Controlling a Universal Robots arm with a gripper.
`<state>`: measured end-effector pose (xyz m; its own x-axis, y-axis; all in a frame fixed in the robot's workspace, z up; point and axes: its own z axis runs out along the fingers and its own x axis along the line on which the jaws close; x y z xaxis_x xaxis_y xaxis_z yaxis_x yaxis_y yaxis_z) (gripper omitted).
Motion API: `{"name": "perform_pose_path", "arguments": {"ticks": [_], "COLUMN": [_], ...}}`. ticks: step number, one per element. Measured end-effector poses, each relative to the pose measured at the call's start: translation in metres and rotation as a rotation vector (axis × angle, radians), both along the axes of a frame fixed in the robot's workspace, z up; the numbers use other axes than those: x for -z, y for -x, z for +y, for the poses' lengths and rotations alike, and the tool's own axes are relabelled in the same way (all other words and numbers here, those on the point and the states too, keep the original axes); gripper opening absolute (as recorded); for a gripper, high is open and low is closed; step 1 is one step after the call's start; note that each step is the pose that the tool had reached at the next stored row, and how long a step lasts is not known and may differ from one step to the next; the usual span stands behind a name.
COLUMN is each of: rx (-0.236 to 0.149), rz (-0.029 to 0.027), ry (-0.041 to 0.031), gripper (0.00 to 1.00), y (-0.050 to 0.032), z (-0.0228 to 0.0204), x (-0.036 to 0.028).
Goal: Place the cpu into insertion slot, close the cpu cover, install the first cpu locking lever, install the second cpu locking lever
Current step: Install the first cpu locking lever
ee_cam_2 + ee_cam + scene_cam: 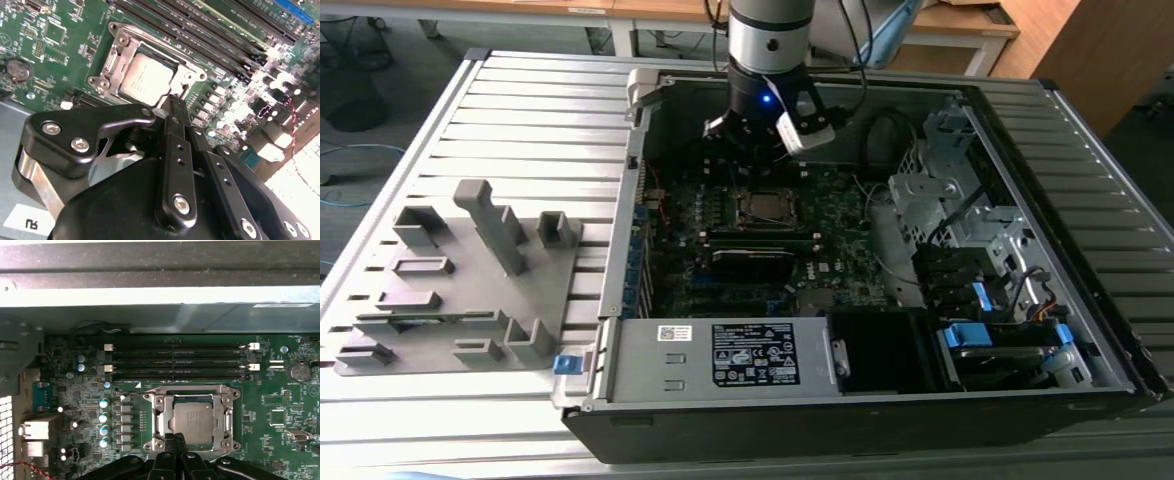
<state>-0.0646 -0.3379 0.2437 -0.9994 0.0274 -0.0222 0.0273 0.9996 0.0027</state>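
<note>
Setting: slatted tabletop (520,120), open computer case (854,425).
gripper (173,100): closed, empty.
cpu (192,421): within cpu cover (160,416), just ahead of gripper.

Above the cpu (192,420) and its flat-lying cpu cover (159,415) nothing but the gripper (175,100) stood in the way, while the memory slots (175,357) and the grey power-supply box (150,315) rose beside them (cables (887,135) and the drive cage (954,205) crowded the exterior view's right).
</note>
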Motion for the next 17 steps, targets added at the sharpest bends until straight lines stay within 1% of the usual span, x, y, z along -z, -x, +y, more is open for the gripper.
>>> {"name": "perform_pose_path", "arguments": {"ticks": [2, 4, 13, 14, 17], "rx": [0.0, 0.0, 0.0, 0.0, 0.0], "rz": [0.0001, 0.0001, 0.0001, 0.0001, -0.0001], "ry": [0.0002, 0.0002, 0.0001, 0.0002, -0.0001], "gripper": [0.11, 0.11, 0.11, 0.11, 0.11], "y": [0.0001, 0.0001, 0.0001, 0.0001, 0.0007], "z": [-0.0001, -0.0001, -0.0001, -0.0001, 0.0], "x": [-0.0003, -0.0026, -0.0193, -0.0204, -0.0206]}}
